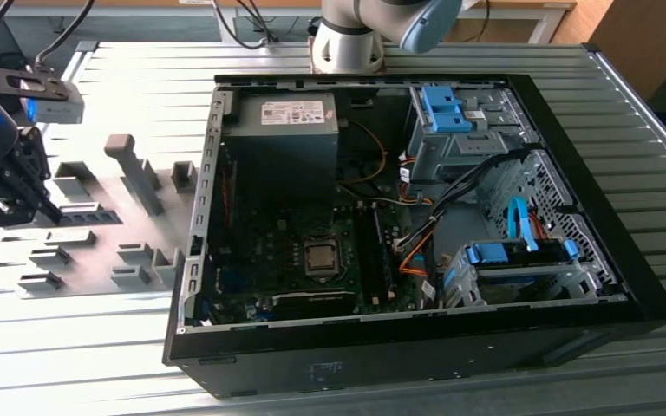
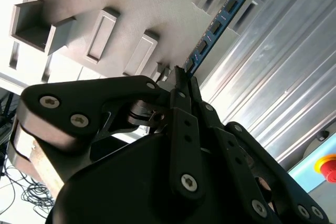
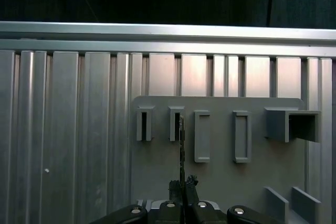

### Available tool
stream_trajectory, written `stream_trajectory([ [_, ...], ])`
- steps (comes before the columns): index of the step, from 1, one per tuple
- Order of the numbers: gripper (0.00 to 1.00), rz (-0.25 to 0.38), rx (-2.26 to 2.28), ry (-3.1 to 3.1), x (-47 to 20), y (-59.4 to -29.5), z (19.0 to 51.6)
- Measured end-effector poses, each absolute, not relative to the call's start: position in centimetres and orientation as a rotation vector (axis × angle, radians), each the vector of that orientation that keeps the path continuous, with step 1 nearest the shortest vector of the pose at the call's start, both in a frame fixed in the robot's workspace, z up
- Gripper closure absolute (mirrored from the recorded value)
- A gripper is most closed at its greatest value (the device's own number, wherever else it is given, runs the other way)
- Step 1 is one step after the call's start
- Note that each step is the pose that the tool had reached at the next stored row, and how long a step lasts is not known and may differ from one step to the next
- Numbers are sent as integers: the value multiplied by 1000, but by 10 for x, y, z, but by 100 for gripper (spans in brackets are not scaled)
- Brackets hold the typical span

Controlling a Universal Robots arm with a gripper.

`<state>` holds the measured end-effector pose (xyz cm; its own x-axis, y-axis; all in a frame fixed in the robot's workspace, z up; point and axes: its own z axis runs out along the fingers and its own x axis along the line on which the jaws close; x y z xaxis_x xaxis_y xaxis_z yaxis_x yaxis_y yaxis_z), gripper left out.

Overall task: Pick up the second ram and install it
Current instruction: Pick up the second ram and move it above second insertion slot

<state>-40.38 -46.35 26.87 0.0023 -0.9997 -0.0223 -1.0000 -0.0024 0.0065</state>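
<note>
The gripper (image 2: 182, 80) is seen in both wrist views with its 2 black fingers (image 2: 184, 124) drawn in narrow, and the near end of the second ram (image 2: 215, 24) is pinched between the tips. The ram is a thin blue stick with a row of black chips. In the first wrist view the ram (image 3: 181, 150) is seen on edge as a thin dark line. It reaches away from the fingertips across the grey plate (image 3: 220, 182), and its far end is at a slotted grey block (image 3: 175, 124). Whether that end rests in the slot or is held just above it cannot be told. More grey blocks (image 3: 241, 136) are lined up beside it on the plate. In the exterior view the gripper (image 1: 11, 204) is found at the exterior view's left, by the plate (image 1: 90, 260), well apart from the open computer case (image 1: 426, 347). The case is laid on the ribbed metal table (image 1: 67, 364), and the board (image 1: 275, 260) inside it is uncovered.
</note>
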Motion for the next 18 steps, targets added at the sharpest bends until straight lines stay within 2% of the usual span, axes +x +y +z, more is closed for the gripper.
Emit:
stream_trajectory([
  [18,86,32,-2216,2211,-404,-464,275],
])
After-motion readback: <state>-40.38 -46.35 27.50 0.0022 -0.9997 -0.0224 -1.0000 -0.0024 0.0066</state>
